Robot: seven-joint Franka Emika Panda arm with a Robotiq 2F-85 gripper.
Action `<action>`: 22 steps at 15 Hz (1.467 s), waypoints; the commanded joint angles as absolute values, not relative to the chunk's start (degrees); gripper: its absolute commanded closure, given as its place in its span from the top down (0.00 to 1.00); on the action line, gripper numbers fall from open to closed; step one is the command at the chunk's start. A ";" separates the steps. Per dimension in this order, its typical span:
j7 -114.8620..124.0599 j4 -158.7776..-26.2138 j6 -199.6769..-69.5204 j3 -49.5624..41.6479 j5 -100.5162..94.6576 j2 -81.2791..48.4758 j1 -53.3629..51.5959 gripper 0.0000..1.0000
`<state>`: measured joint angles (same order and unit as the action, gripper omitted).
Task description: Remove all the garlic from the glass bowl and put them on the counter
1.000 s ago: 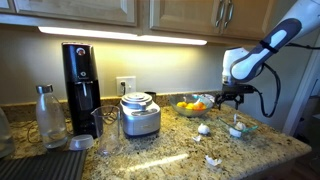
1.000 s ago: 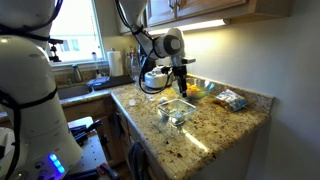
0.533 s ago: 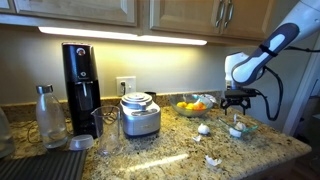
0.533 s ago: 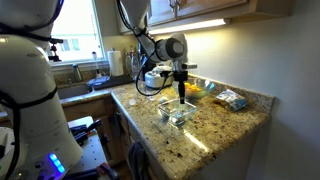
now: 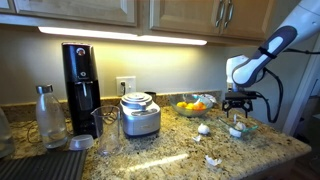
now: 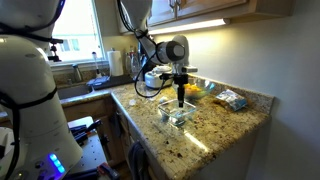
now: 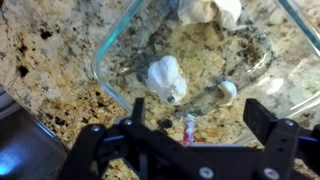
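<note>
Gripper (image 7: 193,108) fully open and empty, hanging directly above glass bowl (image 7: 108,50). Garlic bulbs (image 7: 167,78) lie inside it; bowl rests on granite counter (image 7: 40,60).

Wood cabinets (image 5: 70,10) w/ under-cab light (image 5: 120,34), window (image 6: 76,30)

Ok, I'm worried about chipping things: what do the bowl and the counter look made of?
The bowl: seemingly clear glass, glossy; the speckled counter shows through it. The counter: probably polished granite or similar stone; tan, brown and black flecks with bright reflections.

Glass bowl (image 7: 108,48) open from above; fruit bowl (image 5: 190,111) nearby.
</note>
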<state>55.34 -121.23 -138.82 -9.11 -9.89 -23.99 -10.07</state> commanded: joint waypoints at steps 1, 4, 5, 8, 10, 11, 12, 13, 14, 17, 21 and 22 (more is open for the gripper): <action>56.87 -120.55 -138.39 -8.74 -9.50 -24.65 -9.37 1.00; 59.74 -120.19 -137.95 -9.21 -8.49 -25.32 -9.21 1.00; 60.56 -120.32 -137.99 -9.24 -8.06 -25.38 -9.02 1.00; 61.81 -120.18 -136.49 -8.99 -5.88 -25.70 -8.20 1.00; 61.98 -120.13 -135.82 -8.84 -4.33 -25.87 -7.76 1.00; 62.16 -120.15 -135.51 -8.79 -3.70 -25.94 -7.67 1.00; 62.35 -120.11 -135.27 -8.74 -3.13 -26.04 -7.55 1.00; 62.60 -119.98 -134.93 -8.76 -2.70 -26.18 -7.47 1.00; 62.82 -119.83 -134.64 -8.72 -2.11 -26.38 -7.32 1.00; 65.13 -120.01 -136.31 -9.13 -1.05 -27.02 -7.40 1.00; 71.10 -120.27 -138.28 -10.25 -2.04 -27.92 -8.15 1.00; 72.68 -120.16 -138.45 -10.55 -2.37 -28.25 -8.34 1.00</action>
<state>67.77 -120.22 -137.00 -9.64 -1.65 -27.53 -8.06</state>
